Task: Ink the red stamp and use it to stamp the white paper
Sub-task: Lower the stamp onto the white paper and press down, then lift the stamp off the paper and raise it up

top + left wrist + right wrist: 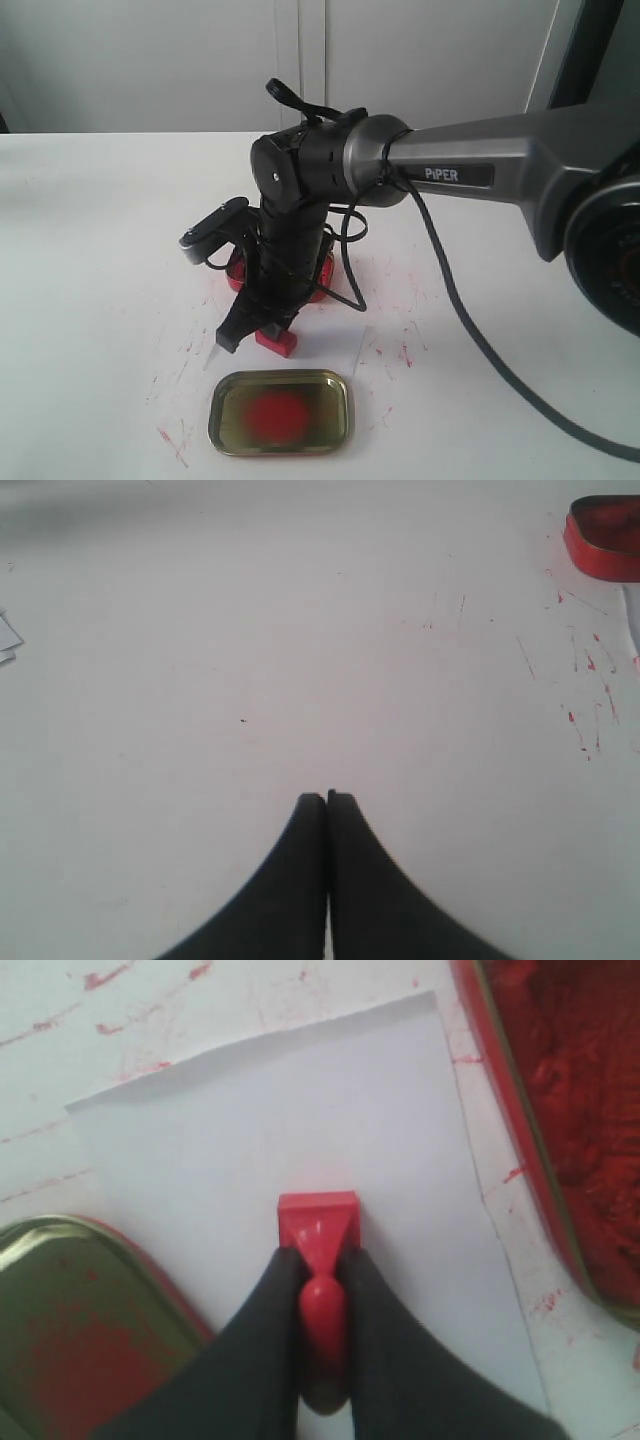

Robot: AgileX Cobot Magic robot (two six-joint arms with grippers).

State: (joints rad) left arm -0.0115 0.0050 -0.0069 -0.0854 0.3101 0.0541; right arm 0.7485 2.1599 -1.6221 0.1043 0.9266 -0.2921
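The red stamp stands base-down on the white paper, near the sheet's middle, and no gap shows under it. My right gripper is shut on its knob handle from above. In the exterior view the right gripper reaches across to the table's centre, with the red stamp low at its tips over the faint white paper. The left gripper is shut on nothing and hovers over bare tabletop away from the paper. It does not show in the exterior view.
The open red tin of ink paste lies right beside the paper, partly behind the arm in the exterior view and at a corner of the left wrist view. The gold lid with a red smear lies by the front edge. Red specks dot the table.
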